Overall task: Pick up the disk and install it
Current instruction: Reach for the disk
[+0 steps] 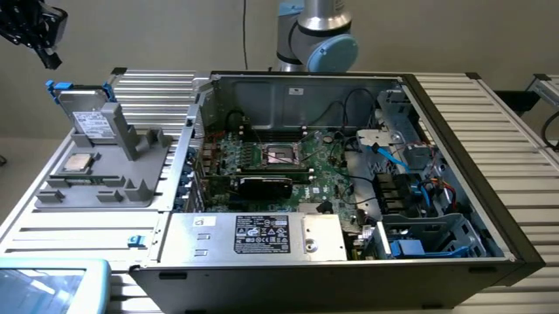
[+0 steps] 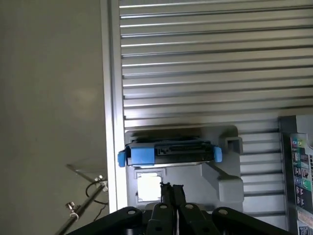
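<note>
The disk [image 1: 90, 118] [image 2: 168, 152] stands on end in the grey holder [image 1: 96, 180]. Its long side runs up and down and leans a little, with blue rails on top. In the exterior view it is at 9 o'clock from the open computer case [image 1: 349, 85]. The gripper [image 1: 48, 59] [image 2: 171, 188] hangs at 11 o'clock from the disk, its fingers pressed together and holding nothing.

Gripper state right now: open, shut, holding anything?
Black gripper: shut, holding nothing, apart from the silver-grey rectangular metal disk with blue rails standing on edge in the grey plastic holder.
</note>
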Available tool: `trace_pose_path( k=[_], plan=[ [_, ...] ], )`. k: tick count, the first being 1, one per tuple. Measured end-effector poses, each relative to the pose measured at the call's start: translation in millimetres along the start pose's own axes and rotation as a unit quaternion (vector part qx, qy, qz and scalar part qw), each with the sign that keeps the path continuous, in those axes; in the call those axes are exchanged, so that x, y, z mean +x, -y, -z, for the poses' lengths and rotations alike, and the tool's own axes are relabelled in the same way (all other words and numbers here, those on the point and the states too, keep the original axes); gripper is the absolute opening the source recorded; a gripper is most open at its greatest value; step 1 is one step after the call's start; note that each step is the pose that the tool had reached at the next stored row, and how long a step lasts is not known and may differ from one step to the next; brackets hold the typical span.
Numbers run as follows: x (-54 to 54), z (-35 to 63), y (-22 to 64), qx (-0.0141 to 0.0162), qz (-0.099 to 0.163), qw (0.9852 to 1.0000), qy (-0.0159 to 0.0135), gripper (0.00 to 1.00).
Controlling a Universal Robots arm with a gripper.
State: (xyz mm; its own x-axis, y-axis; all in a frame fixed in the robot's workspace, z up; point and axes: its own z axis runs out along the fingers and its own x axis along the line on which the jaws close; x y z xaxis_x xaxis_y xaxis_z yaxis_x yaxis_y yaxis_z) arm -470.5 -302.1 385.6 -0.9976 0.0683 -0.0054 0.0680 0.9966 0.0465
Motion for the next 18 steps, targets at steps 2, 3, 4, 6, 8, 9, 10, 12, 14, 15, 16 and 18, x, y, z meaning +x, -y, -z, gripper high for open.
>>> trace_pose_path(
  k=[2, 3, 4, 6, 8, 9, 10, 12, 14, 15, 16, 18],
  plan=[
    [9.3, -3.7, -1.2, -0.0001, 0.000, 1.0000, 0.0004, 0.11],
    [14.1, -5.6, -1.9, -0.0001, 0.000, 1.0000, 0.0007, 0.11],
    [18.5, -7.3, -2.6, 0.0000, 0.000, 1.0000, 0.0008, 0.11],
    [19.5, -11.0, -3.4, -0.0001, 0.000, 1.0000, 0.0009, 0.11],
    [12.9, -14.7, -3.8, 0.0000, 0.000, 1.0000, 0.0007, 0.11],
    [8.4, -16.6, -4.0, 0.0000, 0.000, 1.0000, 0.0005, 0.11],
    [3.8, -18.5, -4.2, 0.0000, 0.000, 1.0000, 0.0004, 0.11],
    [-0.7, -22.2, -4.5, 0.0000, 0.000, 1.0000, 0.0003, 0.11],
    [2.0, -25.8, -6.8, 0.0000, 0.000, 1.0000, 0.0002, 0.11],
    [5.3, -27.7, -8.8, 0.0000, 0.000, 1.0000, 0.0002, 0.11],
    [8.7, -29.7, -11.2, 0.0000, 0.000, 1.0000, 0.0003, 0.11],
    [14.8, -33.6, -16.1, -0.0001, 0.000, 1.0000, 0.0004, 0.11]
  ],
)
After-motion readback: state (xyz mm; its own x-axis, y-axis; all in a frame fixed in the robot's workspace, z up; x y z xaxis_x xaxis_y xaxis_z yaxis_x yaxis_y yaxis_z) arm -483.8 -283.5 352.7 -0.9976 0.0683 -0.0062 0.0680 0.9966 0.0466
